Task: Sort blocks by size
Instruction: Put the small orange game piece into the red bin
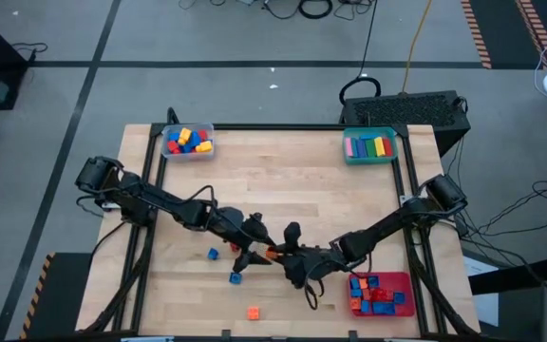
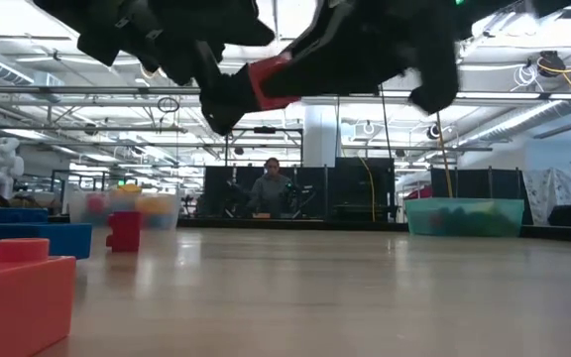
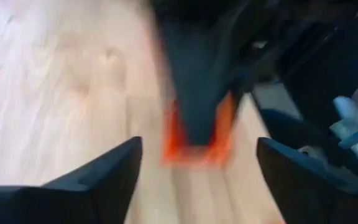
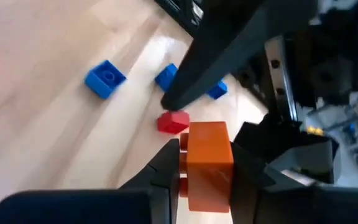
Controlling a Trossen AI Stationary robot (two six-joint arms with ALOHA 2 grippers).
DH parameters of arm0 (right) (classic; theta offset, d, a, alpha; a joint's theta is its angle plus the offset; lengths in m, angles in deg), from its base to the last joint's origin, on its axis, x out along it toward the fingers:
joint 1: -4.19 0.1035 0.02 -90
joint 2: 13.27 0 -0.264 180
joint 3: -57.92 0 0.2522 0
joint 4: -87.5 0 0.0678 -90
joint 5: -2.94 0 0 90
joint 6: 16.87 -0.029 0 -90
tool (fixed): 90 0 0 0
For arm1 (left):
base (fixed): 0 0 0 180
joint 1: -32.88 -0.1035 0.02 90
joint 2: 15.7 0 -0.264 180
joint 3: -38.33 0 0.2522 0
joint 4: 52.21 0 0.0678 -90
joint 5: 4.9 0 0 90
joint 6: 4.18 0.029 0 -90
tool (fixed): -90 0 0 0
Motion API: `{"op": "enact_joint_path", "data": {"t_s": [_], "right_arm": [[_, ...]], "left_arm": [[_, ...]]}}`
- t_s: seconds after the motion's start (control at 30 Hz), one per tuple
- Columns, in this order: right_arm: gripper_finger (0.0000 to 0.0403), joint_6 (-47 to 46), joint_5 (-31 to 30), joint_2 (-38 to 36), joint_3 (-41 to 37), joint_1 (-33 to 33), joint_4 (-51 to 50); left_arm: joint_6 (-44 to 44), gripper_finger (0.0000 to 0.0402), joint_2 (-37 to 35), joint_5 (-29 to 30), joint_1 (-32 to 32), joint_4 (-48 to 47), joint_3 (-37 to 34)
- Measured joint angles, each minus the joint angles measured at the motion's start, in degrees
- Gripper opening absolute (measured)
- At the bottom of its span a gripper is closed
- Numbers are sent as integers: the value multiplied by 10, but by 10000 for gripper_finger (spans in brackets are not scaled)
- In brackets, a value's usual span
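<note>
Your right gripper (image 4: pixel 205 163) has its jaws clamped on an orange block (image 4: pixel 207 163), held above the surface near the middle front — your left gripper (image 3: pixel 197 168) sits just beside it, jaws spread wide around nothing. A red block (image 4: pixel 173 122) and blue blocks (image 4: pixel 105 78) lie loose below.

tabletop (image 1: pixel 283 190): pale wood, smooth grain
orange brick (image 4: pixel 207 163): glossy plastic
right gripper (image 4: pixel 205 167): matt black plastic
</note>
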Motion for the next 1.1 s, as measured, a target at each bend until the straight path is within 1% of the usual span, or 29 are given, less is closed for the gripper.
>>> {"op": "enact_joint_path", "data": {"t_s": [0.1,0.17,0.3,0.37,0.47,0.53,0.7,0.8,0.87,1.0,1.1], "right_arm": [[80,-98,-19,-31,0,23,-59],[82,-183,-19,-58,0,40,-120],[78,-355,-17,-108,0,83,-240],[78,-428,-16,-129,1,112,-282],[80,-514,-14,-148,0,154,-333],[80,-557,-15,-156,0,183,-357],[80,-660,-16,-158,0,242,-375],[80,-721,-15,-158,0,266,-388],[80,-753,-16,-158,0,278,-401],[80,-823,-15,-158,0,292,-432],[80,-866,-12,-158,0,304,-453]], "left_arm": [[3,342,-20,5,-6,-64,1],[16,349,-45,41,-6,-131,0],[27,352,-92,182,17,-235,0],[18,352,-110,250,35,-264,0],[6,353,-137,326,69,-298,0],[-7,353,-148,358,90,-302,0],[-20,353,-158,389,133,-318,0],[-76,354,-158,397,142,-338,0],[-118,354,-158,408,144,-378,0],[-169,354,-158,418,151,-460,0],[-188,354,-157,422,166,-490,0]]}}
